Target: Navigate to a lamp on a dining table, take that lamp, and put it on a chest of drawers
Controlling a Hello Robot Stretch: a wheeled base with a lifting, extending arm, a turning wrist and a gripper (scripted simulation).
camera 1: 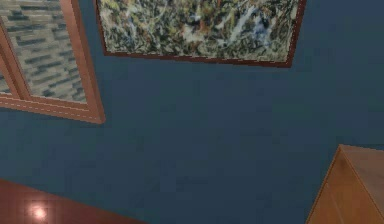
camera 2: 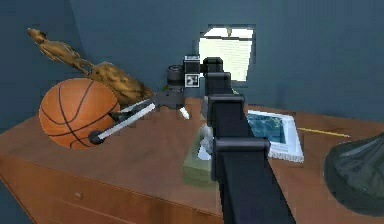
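Dark arm bar (camera 2: 240, 165) over drawer-fronted wooden top (camera 2: 130, 165), gripper (camera 2: 110, 130) near basketball (camera 2: 75, 112), hold cannot be told; likely placing step, next needing a free spot and gentle lowering.

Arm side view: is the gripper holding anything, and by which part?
Cannot tell: the gripper ends beside a basketball and a grey rod.

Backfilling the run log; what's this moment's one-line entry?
arm out over wooden top | gripper near basketball, hold unclear | tissue box, book, pencil nearby | ahead: wall, painting
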